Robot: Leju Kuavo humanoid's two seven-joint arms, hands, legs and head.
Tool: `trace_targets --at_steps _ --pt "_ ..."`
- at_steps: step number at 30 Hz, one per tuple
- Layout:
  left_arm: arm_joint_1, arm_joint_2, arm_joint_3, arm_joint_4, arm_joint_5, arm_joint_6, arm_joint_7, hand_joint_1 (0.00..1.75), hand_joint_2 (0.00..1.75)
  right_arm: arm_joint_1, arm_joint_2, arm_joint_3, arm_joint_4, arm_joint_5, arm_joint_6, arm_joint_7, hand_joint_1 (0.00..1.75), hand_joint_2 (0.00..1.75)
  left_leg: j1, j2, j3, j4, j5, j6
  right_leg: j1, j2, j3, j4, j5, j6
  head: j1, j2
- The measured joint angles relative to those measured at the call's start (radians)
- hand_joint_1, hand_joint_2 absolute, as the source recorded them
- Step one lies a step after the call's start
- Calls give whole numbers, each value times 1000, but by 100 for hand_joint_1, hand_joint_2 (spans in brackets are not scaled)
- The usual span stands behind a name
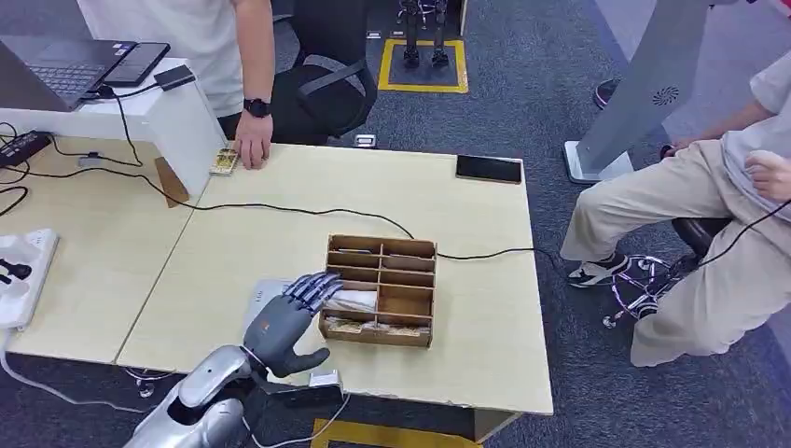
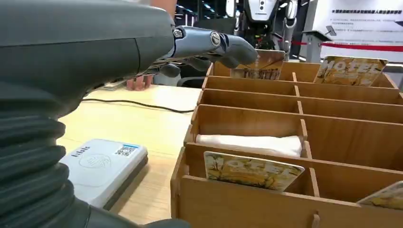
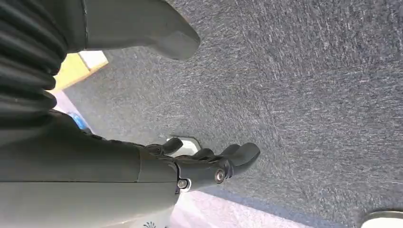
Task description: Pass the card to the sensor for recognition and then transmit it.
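A wooden divided box (image 1: 381, 290) stands on the table's near middle, with hotel cards standing in its slots; one card (image 2: 252, 170) sits in the nearest left compartment, and others (image 2: 350, 71) stand at the far side. A white card sensor (image 1: 262, 297) (image 2: 102, 166) lies flat just left of the box. My left hand (image 1: 287, 322) (image 2: 209, 45) hovers over the sensor and the box's left edge, fingers stretched out and apart, holding nothing. My right hand (image 3: 204, 164) hangs over grey carpet with fingers loosely spread and nothing in them.
A black cable (image 1: 280, 209) crosses the table behind the box. A phone (image 1: 488, 169) lies at the far right corner. One person's hand (image 1: 252, 149) rests on the far edge by a card; another person (image 1: 709, 215) sits to the right. A white folded cloth (image 2: 249, 144) fills one compartment.
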Motion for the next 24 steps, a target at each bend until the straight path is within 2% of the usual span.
trace_targets --at_steps 14,15,24 --pt "-3 1 -15 16 -4 -12 5 24 175 0 0 8 -5 2 0 3 0 175 0 0 0 0 0 0 0 0 0 0 0 0 0 0" --pt "-3 1 -17 16 -5 -12 8 33 175 0 0 9 -6 2 1 3 0 175 0 0 0 0 0 0 0 0 0 0 0 0 0 0" --pt "-3 8 -30 25 -12 -19 18 30 175 0 0 11 -11 3 3 4 0 175 0 0 0 0 0 0 0 0 0 0 0 0 0 0"
